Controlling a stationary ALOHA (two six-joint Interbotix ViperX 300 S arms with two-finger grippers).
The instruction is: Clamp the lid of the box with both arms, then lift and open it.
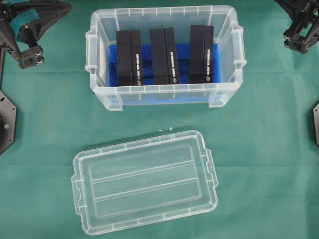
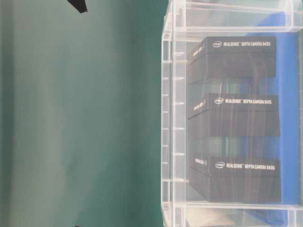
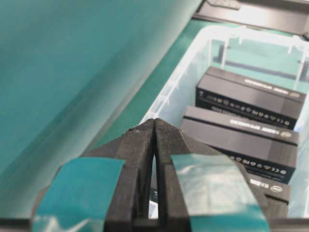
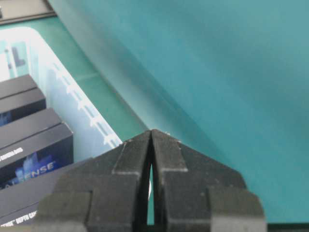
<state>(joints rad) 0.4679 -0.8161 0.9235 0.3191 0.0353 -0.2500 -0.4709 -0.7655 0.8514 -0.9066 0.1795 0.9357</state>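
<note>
The flat clear plastic lid (image 1: pixel 145 181) lies on the green cloth (image 1: pixel 45 124), near the deep clear plastic box (image 1: pixel 164 94) but apart from it. The left gripper (image 3: pixel 154 126) and right gripper (image 4: pixel 151 136) are both pinched closed, holding nothing, beside the box.

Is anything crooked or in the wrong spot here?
The lid is off the box and lies a bit crooked on the cloth in front of it. The three black boxes inside stand neatly. Nothing looks spilled or broken.
</note>
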